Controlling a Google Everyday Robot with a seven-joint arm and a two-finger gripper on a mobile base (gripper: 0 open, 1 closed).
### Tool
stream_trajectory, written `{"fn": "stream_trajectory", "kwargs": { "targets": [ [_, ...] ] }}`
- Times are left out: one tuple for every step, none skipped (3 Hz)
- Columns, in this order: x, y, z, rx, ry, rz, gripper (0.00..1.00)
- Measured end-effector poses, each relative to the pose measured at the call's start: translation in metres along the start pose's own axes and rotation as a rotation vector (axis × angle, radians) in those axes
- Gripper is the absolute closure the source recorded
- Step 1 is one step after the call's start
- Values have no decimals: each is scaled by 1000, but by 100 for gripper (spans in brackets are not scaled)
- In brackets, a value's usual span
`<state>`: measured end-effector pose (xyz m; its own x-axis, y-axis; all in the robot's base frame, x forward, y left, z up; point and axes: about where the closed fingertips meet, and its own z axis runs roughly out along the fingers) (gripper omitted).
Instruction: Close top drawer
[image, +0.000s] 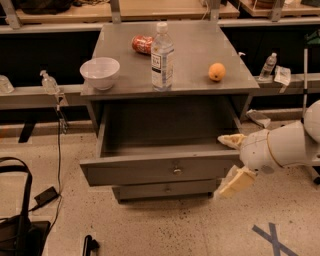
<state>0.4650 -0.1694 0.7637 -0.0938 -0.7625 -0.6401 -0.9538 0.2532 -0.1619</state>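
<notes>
The top drawer (160, 170) of the grey cabinet is pulled far out, its deep box body showing empty. Its flat front panel has a small round metal knob (176, 171). My gripper (234, 161) is at the drawer's right front corner. One cream finger (231, 140) lies over the drawer's right side near the corner, the other finger (237, 182) hangs below and in front of the panel's right end. The fingers are spread apart with nothing held between them.
A lower drawer front (165, 190) sits beneath. On the cabinet top (190, 65) stand a white bowl (100, 72), a water bottle (162, 57), a red can (143, 44) and an orange (216, 72). A black bag (20, 230) and cable lie on the floor at left. Shelving runs behind.
</notes>
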Motion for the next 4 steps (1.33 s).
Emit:
{"fn": "stream_trajectory", "kwargs": {
  "targets": [
    [26,-6,33,11,14,14,39],
    [46,-10,55,23,21,7,63],
    [59,-13,73,56,46,-16,85],
    [71,-21,96,114,54,-45,100]
  ]
}}
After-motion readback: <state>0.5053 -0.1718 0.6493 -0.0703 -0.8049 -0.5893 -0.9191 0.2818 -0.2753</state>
